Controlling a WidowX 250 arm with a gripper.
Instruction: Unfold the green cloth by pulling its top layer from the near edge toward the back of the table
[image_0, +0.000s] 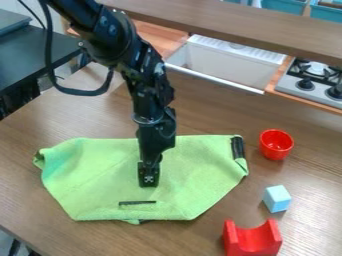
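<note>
My gripper (149, 184), spread or pressed I cannot tell, hangs at a green cloth (100, 175) inside the edge of a wooden table (23, 200); red cup (276, 146), light-blue cube (275, 199), red arched block (252, 244) flank it.

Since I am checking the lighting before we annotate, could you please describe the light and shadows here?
Camera view: soft, fairly even light on the green cloth; a faint shadow at the foot of the light blue block, whose top looks paler than its sides.
</note>
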